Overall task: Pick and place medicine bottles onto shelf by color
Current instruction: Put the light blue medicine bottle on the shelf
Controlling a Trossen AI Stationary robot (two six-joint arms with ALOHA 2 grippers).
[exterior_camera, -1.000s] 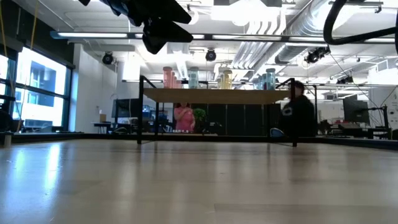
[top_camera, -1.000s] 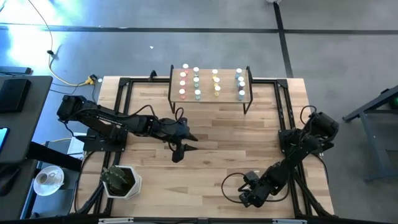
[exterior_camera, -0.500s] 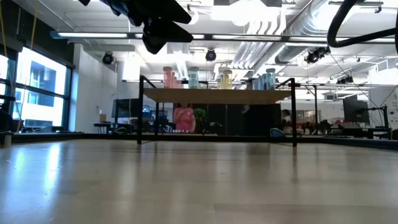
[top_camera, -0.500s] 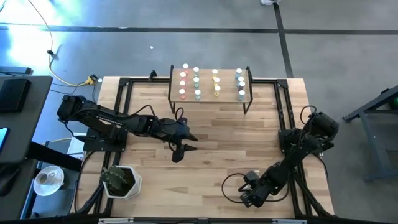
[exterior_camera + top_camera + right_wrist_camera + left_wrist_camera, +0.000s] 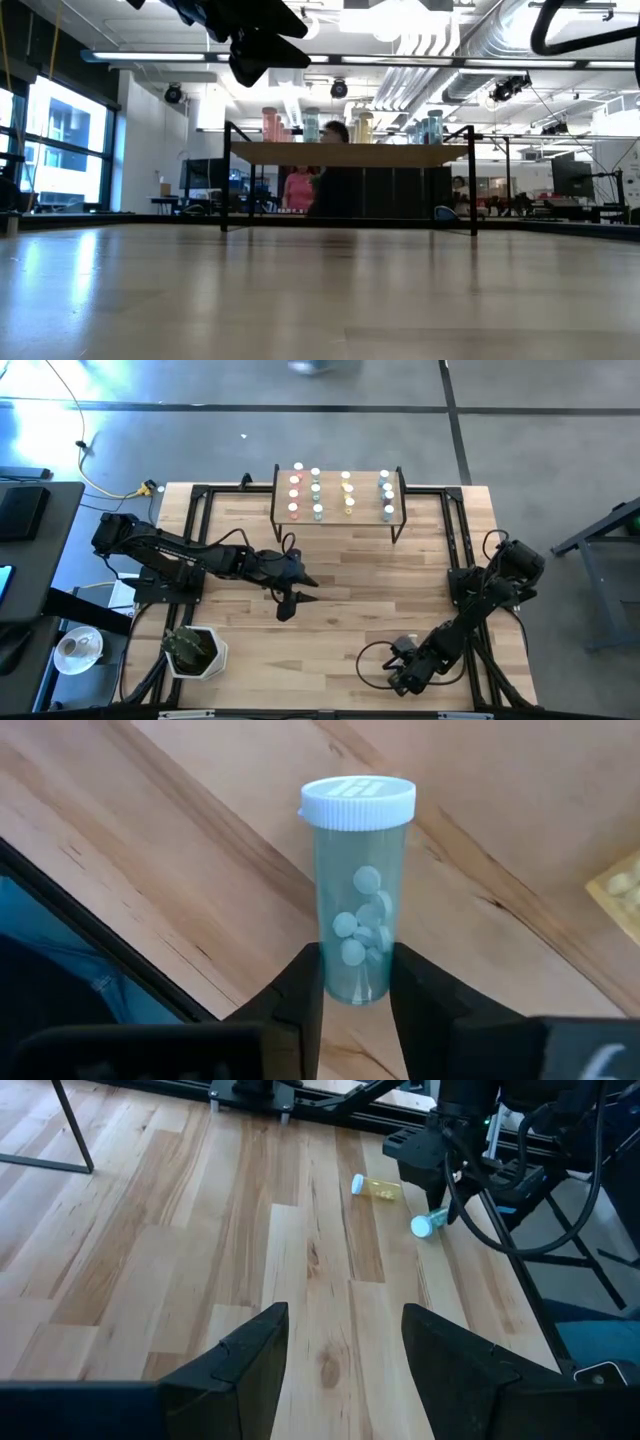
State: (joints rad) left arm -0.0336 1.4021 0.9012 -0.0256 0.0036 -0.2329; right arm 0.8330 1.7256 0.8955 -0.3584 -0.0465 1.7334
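Note:
A blue-grey medicine bottle (image 5: 358, 900) with a white cap lies near the table's near right corner. My right gripper (image 5: 398, 682) is shut on it, pointing steeply down. A yellow medicine bottle (image 5: 377, 1188) lies on its side on the table just beside them. The shelf (image 5: 340, 510) stands at the far edge on thin black legs. It carries several bottles in rows of red, green, yellow and blue-grey. My left gripper (image 5: 292, 600) hangs open above the table's middle left, with nothing between its fingers. My right gripper pinches the blue-grey bottle's body at its bottom end (image 5: 356, 988) between its two fingers (image 5: 306, 990). The fingers come steeply from above and run along the bottle, whose capped end (image 5: 423, 1226) points away from the gripper. Whether the bottle is clear of the table, I cannot tell.
A white pot with a green plant (image 5: 195, 650) stands at the near left corner. Black frame rails (image 5: 455, 530) run along the table's sides. Bare planks lie between the shelf and the grippers. A person (image 5: 335, 185) shows in the room beyond the shelf.
Neither arm has visibly moved. In the low view a person in the room beyond the table has passed behind the shelf.

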